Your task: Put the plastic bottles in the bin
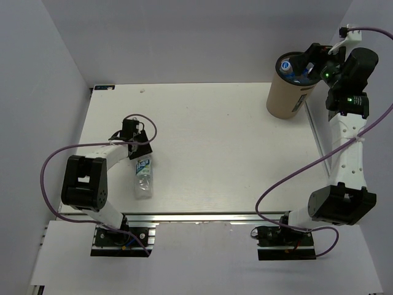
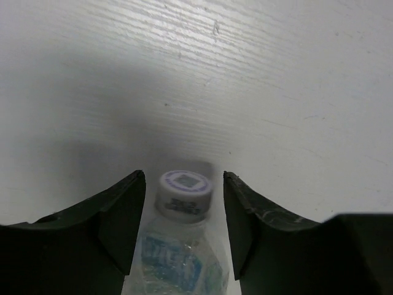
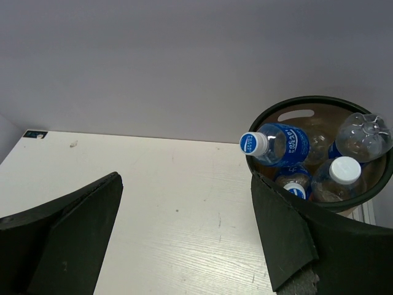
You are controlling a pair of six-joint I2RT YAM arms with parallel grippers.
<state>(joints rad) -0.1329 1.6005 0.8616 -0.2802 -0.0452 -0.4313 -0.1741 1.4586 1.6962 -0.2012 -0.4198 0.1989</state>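
Observation:
One clear plastic bottle (image 1: pixel 143 176) with a blue label and white cap lies on the table at the near left. My left gripper (image 1: pixel 140 150) is open at its cap end. In the left wrist view the white cap (image 2: pixel 183 193) sits between the two fingers of the left gripper (image 2: pixel 183 175), with a gap on each side. The tan bin (image 1: pixel 284 98) stands at the far right and holds several bottles. My right gripper (image 1: pixel 308 61) hovers over its rim, open and empty. The right wrist view shows the right gripper (image 3: pixel 184 178), the bin's dark rim (image 3: pixel 319 98), and a blue-labelled bottle (image 3: pixel 284 142) leaning on the rim.
White walls enclose the table on the left, back and right. The bin stands close to the right wall and the right arm (image 1: pixel 349 153). A purple cable (image 1: pixel 288 178) loops over the table's right side. An aluminium rail (image 1: pixel 202 217) runs along the near edge.

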